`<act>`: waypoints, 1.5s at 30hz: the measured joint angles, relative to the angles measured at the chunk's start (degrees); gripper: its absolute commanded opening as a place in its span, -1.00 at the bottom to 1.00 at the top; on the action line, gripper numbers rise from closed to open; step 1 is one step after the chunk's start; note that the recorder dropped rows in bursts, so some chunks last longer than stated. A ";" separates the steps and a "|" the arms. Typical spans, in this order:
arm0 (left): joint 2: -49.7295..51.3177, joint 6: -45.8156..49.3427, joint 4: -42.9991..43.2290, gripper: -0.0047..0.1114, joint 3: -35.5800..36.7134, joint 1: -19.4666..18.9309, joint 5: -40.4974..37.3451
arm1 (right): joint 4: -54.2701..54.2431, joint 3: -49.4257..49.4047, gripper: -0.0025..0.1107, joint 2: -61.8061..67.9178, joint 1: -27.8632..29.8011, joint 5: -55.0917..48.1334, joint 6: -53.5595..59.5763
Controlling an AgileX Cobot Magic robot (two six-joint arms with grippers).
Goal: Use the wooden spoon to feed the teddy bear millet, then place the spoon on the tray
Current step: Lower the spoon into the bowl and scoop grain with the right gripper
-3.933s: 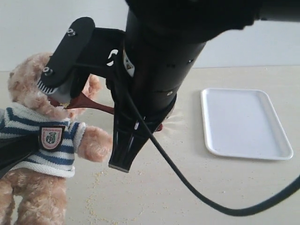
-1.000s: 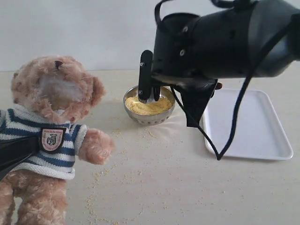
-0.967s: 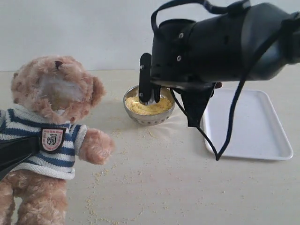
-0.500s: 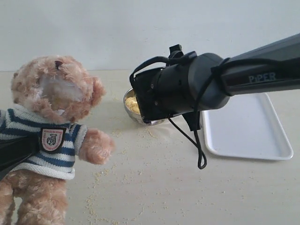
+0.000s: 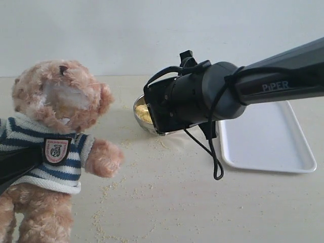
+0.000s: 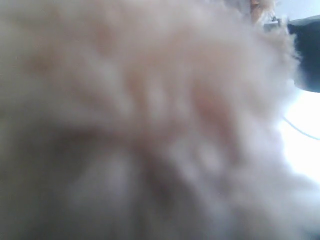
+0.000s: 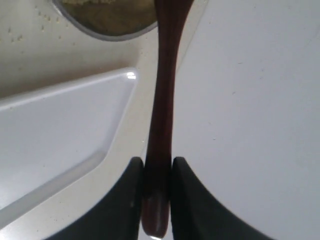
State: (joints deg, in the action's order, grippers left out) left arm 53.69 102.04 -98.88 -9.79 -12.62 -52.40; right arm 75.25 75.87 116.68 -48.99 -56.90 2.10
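From the exterior view, the black right arm (image 5: 202, 96) reaches across the table and its bulky wrist hides its own claw. Only a sliver of the small round steel bowl (image 5: 137, 117) and the yellow millet (image 5: 144, 112) shows just beyond it. The flat white rectangular plastic tray (image 5: 273, 147) lies close behind the claw, and the fluffy light-brown teddy bear in a navy-striped shirt (image 5: 55, 147) sits well apart, ahead of it. Loose grains (image 5: 126, 195) dot the table between them. A black bar (image 5: 17, 164) crosses the bear's shirt and probably belongs to the left claw, steadying the toy for feeding. The left wrist view does not settle this: blurred fur (image 6: 150, 125) fills it, so whether the left claw is together or apart cannot be told. The right wrist view supplies what the exterior lacks. The right claw (image 7: 157, 167) is clamped on the end of the thin handle of the glossy reddish-brown wooden spoon (image 7: 165, 90). The handle runs straight out from the claw to the bowl's rim (image 7: 100, 31), and the spoon's head is cut off at the frame edge. Holding it by the far end likely keeps the claw clear of the grain — this looks like a scoop under way, with the spoon already brought to the bear's mouth earlier and setting it down on the tray not yet done.
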 measured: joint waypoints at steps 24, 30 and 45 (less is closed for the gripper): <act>0.00 0.00 0.00 -0.83 0.00 0.00 0.00 | -2.82 6.15 -0.96 5.97 3.82 2.02 -3.22; 0.00 0.00 0.00 -0.83 0.00 0.00 0.00 | -11.36 9.62 -0.96 5.97 3.82 1.53 -0.17; 0.00 0.00 0.00 -0.83 0.00 0.00 0.00 | -15.61 9.73 -0.96 5.97 3.82 1.29 1.78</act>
State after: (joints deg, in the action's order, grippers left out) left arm 53.69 102.04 -98.88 -9.79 -12.62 -52.40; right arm 59.64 85.60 122.65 -45.17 -55.61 3.88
